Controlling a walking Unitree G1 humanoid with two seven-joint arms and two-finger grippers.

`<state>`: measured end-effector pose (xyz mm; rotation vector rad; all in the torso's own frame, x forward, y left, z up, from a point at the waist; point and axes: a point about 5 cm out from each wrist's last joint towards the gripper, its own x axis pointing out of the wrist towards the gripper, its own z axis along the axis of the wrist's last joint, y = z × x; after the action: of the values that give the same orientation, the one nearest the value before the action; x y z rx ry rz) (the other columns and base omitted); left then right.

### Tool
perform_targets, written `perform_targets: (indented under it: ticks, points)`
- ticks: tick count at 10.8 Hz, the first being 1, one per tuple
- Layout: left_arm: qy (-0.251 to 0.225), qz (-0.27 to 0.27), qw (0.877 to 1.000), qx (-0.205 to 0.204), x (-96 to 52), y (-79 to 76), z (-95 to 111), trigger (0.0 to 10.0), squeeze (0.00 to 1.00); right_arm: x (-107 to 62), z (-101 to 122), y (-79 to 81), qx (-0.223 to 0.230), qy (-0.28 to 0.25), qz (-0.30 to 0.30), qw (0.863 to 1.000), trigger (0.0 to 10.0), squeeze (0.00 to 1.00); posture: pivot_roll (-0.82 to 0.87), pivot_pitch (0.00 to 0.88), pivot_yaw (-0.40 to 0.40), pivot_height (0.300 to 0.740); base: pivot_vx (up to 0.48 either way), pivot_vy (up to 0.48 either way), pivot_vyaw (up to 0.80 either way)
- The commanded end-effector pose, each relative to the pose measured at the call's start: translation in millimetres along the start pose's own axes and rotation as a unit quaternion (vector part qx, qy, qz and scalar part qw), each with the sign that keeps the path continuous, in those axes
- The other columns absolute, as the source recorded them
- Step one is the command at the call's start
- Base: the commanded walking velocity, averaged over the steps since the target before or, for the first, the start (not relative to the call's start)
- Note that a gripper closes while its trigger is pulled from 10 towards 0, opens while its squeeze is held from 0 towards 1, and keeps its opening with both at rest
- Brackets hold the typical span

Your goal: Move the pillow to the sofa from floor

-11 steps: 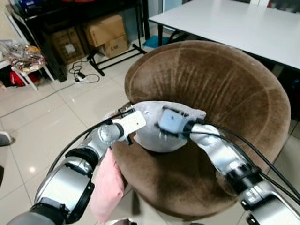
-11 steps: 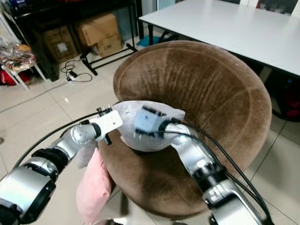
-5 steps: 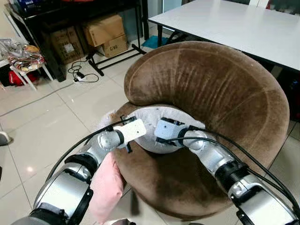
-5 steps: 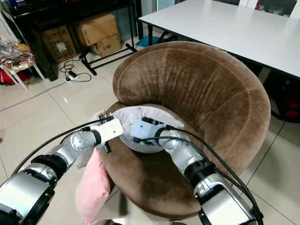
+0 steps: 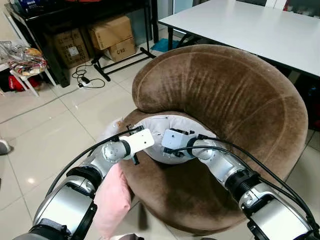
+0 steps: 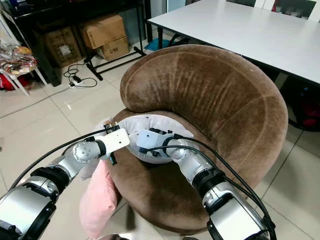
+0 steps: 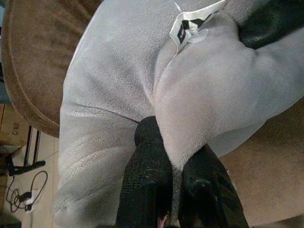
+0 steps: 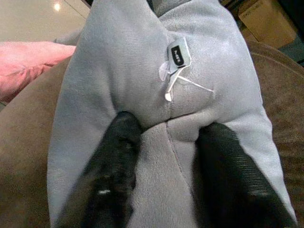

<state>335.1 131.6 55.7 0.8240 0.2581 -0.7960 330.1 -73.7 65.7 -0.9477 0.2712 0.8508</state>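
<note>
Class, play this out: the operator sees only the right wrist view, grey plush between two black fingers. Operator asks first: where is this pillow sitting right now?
Observer: The head views show the grey pillow lying on the seat of a round brown sofa chair, against its curved back.
Operator: Is the other arm involved?
Observer: Yes. The left gripper has a fold of the pillow pinched between its fingers, on the side of the pillow toward the seat's front edge.
Operator: I see something pink at the edge. What is it?
Observer: A pink cushion hangs off the front of the seat, below the left arm.
Operator: And my own gripper?
Observer: The right gripper presses into the pillow, its fingers spread around a ridge of plush.
</note>
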Motion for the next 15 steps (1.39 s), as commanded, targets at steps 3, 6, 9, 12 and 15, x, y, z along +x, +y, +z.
perform_targets:
  ticks: [3, 6, 9, 12, 15]
  points:
    - [-0.011, -0.005, 1.0, 0.005, -2.6, -1.6, -1, 0.0, 0.0, 1.4, -7, 5.4, 0.012, 0.016, 0.008, 1.0, 0.0, 0.0, -0.12, 0.0, 0.058, 0.74, 0.0, 0.0, 0.0]
    - [-0.022, 0.005, 1.0, -0.003, -6.0, -0.2, -3, 0.0, 0.0, -0.1, -10, 8.5, 0.042, 0.014, -0.004, 0.999, 0.0, 0.0, -0.11, 0.0, 0.046, 0.74, 0.0, 0.0, 0.0]
    - [-0.023, 0.005, 1.0, -0.005, -9.5, -0.3, -7, 0.0, 0.0, -1.5, -12, 14.8, 0.044, 0.014, 0.003, 0.999, 0.0, 0.0, -0.13, 0.0, 0.059, 0.74, 0.0, 0.0, 0.0]
    - [-0.027, 0.009, 1.0, -0.006, -12.4, 0.6, -9, 0.0, 0.0, -0.9, -9, 19.6, 0.048, 0.009, 0.006, 0.999, 0.0, 0.0, -0.12, 0.0, 0.055, 0.74, 0.0, 0.0, 0.0]
    - [-0.083, 0.025, 0.996, -0.036, -21.2, 6.5, -3, 10.0, 1.0, -4.5, -4, 11.6, 0.1, -0.019, -0.039, 0.994, 0.0, 0.0, -0.11, 0.0, 0.04, 0.74, 0.0, 0.0, 0.0]
